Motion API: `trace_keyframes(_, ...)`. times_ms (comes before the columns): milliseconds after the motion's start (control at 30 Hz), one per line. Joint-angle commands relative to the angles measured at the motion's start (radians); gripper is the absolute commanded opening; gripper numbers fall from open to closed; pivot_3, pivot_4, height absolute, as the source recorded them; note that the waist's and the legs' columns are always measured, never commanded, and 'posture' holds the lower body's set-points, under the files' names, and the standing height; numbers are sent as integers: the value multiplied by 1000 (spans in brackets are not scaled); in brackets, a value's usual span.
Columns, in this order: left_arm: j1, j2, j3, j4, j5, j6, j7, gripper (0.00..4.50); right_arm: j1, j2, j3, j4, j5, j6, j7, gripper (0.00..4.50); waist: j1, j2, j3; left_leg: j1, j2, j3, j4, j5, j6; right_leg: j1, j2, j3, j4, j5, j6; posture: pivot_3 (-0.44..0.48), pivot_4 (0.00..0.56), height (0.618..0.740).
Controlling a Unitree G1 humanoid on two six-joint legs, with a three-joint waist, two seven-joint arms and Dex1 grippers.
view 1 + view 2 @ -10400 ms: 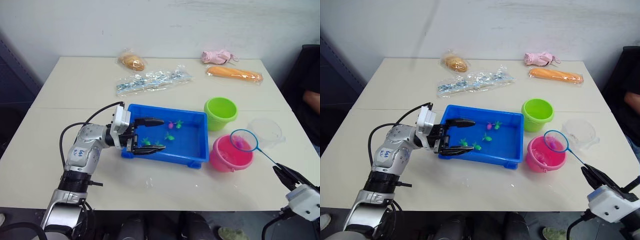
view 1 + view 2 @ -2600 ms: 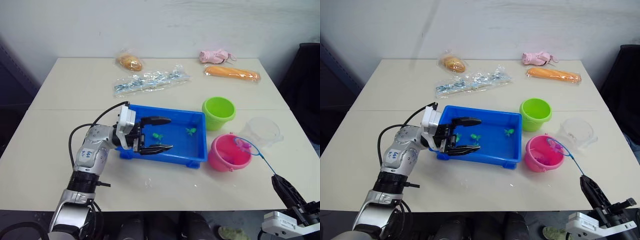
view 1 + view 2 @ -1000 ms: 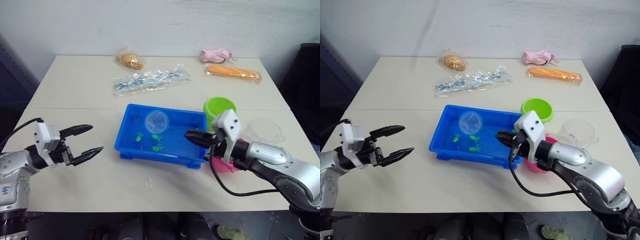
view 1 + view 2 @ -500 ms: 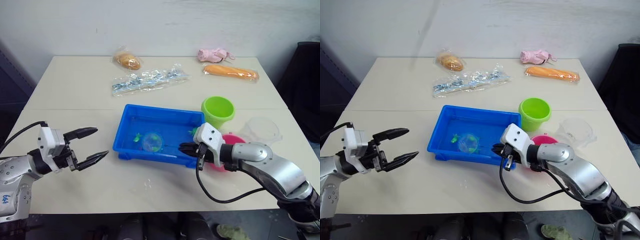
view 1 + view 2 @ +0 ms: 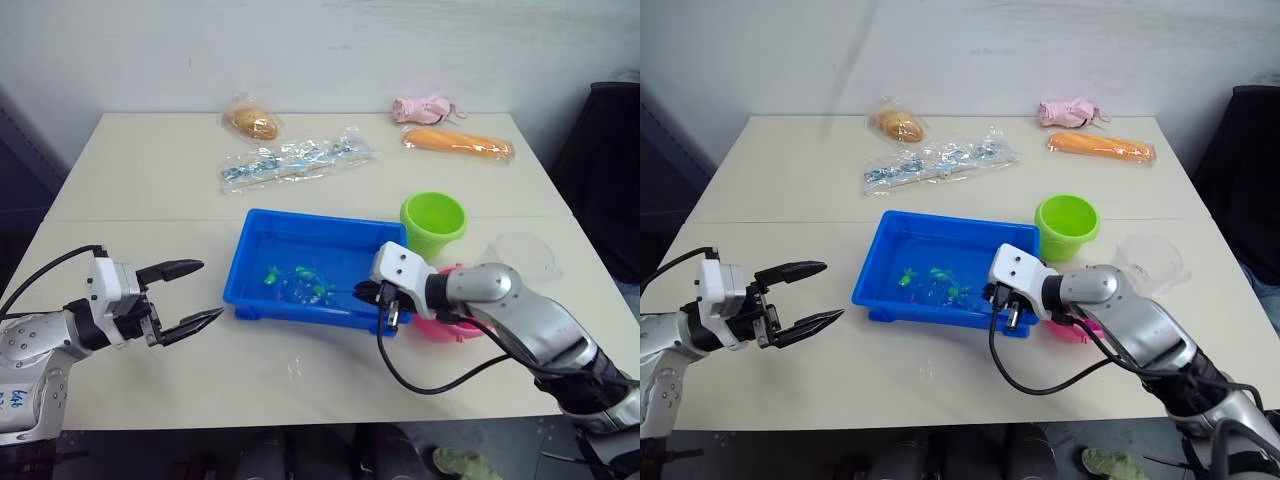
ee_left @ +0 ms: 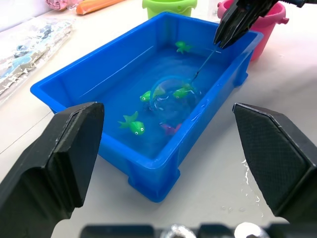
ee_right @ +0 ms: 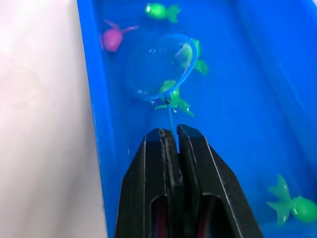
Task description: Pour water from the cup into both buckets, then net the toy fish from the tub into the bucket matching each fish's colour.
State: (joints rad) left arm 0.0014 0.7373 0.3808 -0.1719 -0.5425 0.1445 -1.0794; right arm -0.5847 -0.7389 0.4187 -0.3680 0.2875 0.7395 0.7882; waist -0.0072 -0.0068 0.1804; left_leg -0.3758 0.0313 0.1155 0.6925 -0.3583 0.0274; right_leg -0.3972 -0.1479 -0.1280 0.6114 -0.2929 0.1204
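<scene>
Right gripper (image 7: 168, 136): clamped on the thin stick of the small blue-rimmed mesh net (image 7: 161, 72).
Net: hoop dipped in the water of the shallow bright blue rectangular plastic tub (image 5: 252, 250), among tiny green plastic fish (image 6: 132, 125).
Left gripper (image 5: 192, 292): fingers spread wide, holding nothing, over the table beside the tub.

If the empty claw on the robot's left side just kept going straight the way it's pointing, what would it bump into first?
Probably the blue tub. The left gripper hangs open over bare table and points at the tub's near wall, with nothing lying between them. How high it would strike is hard to judge, so it might meet the rim.
</scene>
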Motion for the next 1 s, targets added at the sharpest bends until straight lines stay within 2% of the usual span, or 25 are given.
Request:
trace_keyframes(33, -20, 15, -2, 6, 6, -17, -4, 4470, -57, 35, 45, 8, -25, 5, 56, 0, 0, 0, 0, 0, 0, 0, 0, 0, 0, 0, 0, 0, 0, 0, 0, 0, 150, 740)
trace_keyframes(200, -26, 19, -3, 9, 10, -24, -5, 4470, -101, 68, 95, 46, -58, -3, 120, 0, 0, 0, 0, 0, 0, 0, 0, 0, 0, 0, 0, -1, 0, 0, 0, 0, 150, 740)
trace_keyframes(300, -16, 23, 7, 1, 7, -24, -4, 4470, -115, 115, 74, 73, -38, 19, 133, 0, -3, 0, 0, 0, 0, 1, 0, 0, 0, 0, 0, -1, 0, 0, 0, 0, 150, 740)
trace_keyframes(433, -2, 26, 25, -3, 3, -24, 1, 4470, -114, 142, 11, 74, 13, 79, 155, 0, -11, 0, 0, 0, 0, 1, -1, 0, 0, -1, 0, -2, 1, 0, 0, 0, 150, 740)
trace_keyframes(633, 18, 34, 31, -12, 1, -23, 1, 4470, -93, 94, -59, 16, 70, 123, 198, 0, -20, 0, 0, 0, 0, 1, -1, -1, 0, -1, 0, -2, 0, 0, 0, 0, 150, 740)
trace_keyframes(1000, -1, 24, 10, -3, 5, -29, 10, 4470, -35, 110, -243, 18, 192, 224, 148, 0, -21, 0, 0, 0, 0, 1, -2, -1, -1, -1, 0, -2, 0, 0, 0, 0, 150, 740)
